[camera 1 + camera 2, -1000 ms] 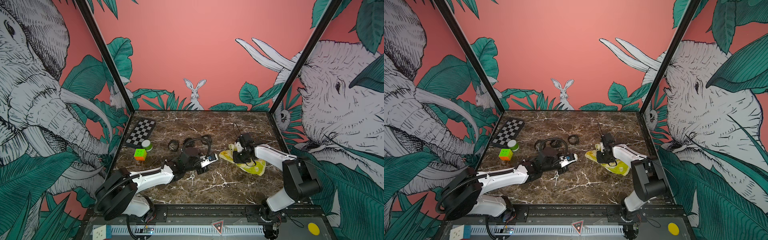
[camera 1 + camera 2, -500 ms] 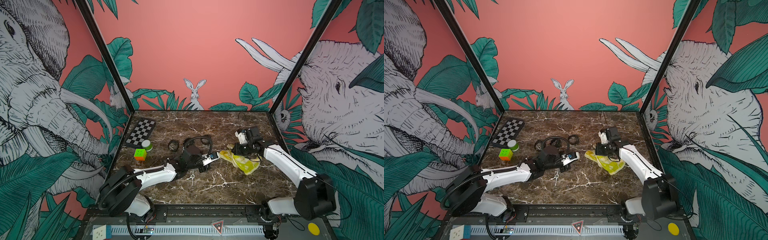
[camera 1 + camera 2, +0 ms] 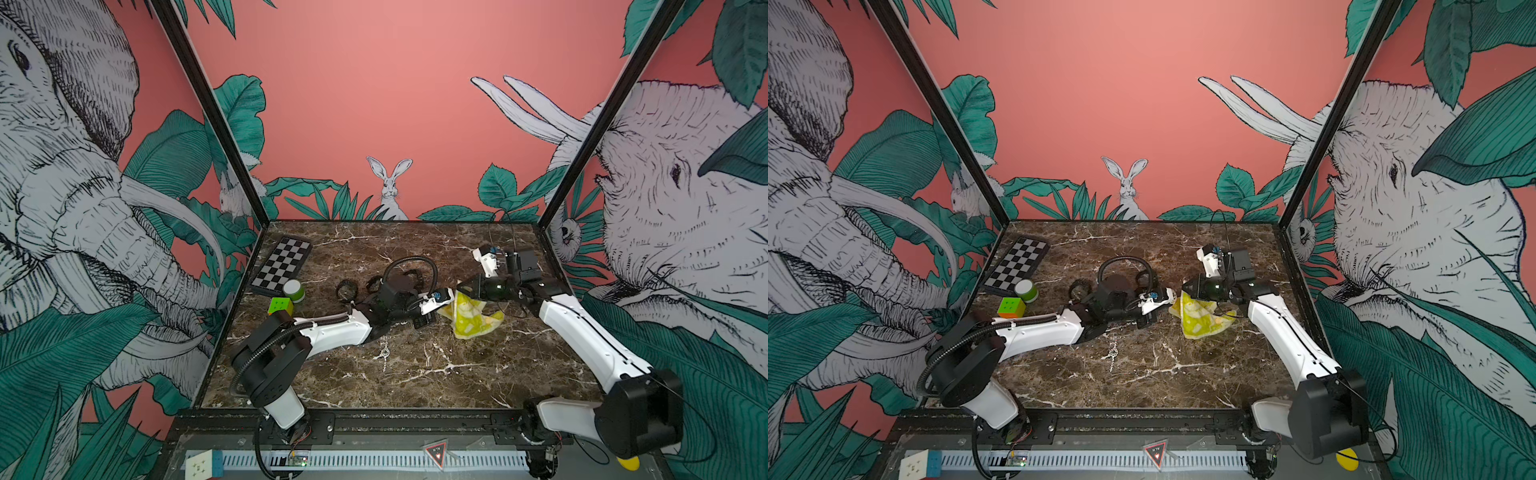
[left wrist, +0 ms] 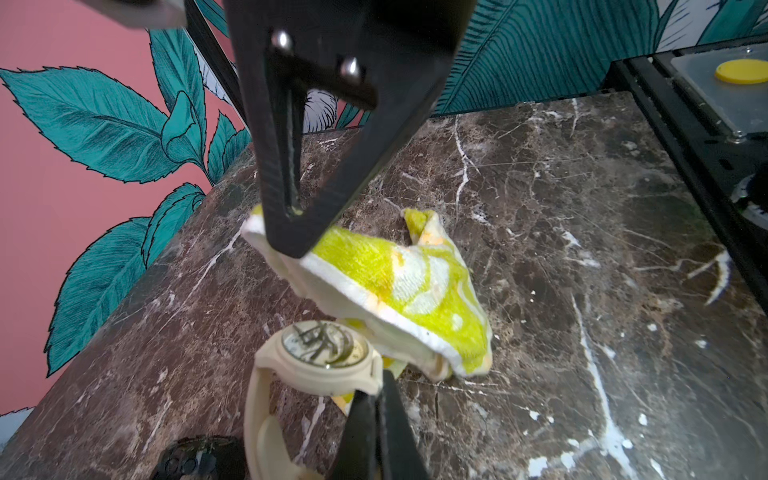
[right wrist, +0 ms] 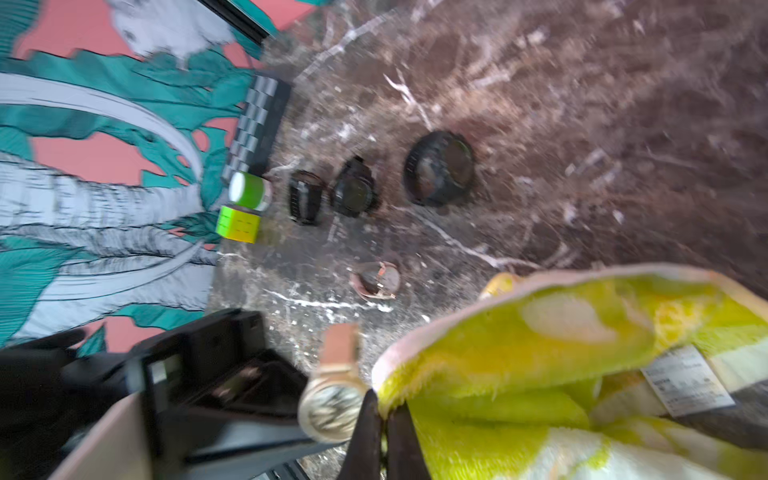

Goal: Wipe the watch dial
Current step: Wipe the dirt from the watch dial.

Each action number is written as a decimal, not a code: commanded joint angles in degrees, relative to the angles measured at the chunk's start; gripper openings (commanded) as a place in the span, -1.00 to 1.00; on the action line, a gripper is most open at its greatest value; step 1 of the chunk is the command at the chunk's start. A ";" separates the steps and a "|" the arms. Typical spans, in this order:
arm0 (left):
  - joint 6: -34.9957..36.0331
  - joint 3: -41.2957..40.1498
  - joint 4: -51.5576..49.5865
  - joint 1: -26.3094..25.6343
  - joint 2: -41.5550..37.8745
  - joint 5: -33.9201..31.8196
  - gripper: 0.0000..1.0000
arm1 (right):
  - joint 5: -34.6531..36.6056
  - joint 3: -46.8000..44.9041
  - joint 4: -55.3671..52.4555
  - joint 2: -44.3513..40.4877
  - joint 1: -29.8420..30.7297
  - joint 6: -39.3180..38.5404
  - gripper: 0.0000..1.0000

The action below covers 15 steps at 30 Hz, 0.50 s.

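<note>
At the near edge of the marble bench (image 3: 415, 382) the two arms rise from their bases, one left and one right, and both reach in toward the middle. A small silvery trinket (image 3: 385, 353) with a thin tail lies on bare stone just nearer than the left arm's wrist.

Further in, slightly right of centre, the left tool (image 4: 376, 399) is pressed together on the cream watch (image 4: 320, 361), pinching it where the strap meets the case. The dial (image 4: 322, 343) is uncovered and faces up toward the other arm. The strap curves down below it, and I cannot tell whether its low end touches the stone.

Just to the right, the right tool (image 5: 384, 415) is pressed together on an edge of the yellow-and-white cloth (image 4: 395, 282). The cloth hangs from that pinch right beside the watch case. Its hem lies along the rim, but contact with the dial cannot be made out. Its lower end trails onto the bench.

Farther back and to the left sit a green cube (image 3: 280, 306) and a green-and-white cylinder (image 3: 293, 290). To their right is a row of three dark watches (image 5: 355, 191). A checkerboard (image 3: 282, 266) lies farthest, by the left wall.
</note>
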 commanded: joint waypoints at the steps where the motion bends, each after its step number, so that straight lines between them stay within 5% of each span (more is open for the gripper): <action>1: 0.74 2.14 1.78 0.98 0.89 2.68 -1.00 | -5.75 -1.68 6.94 -2.58 -0.07 2.72 -1.00; 15: -0.97 5.18 4.42 1.35 2.18 8.14 -1.00 | -6.73 -3.62 9.75 -1.61 1.24 2.43 -1.00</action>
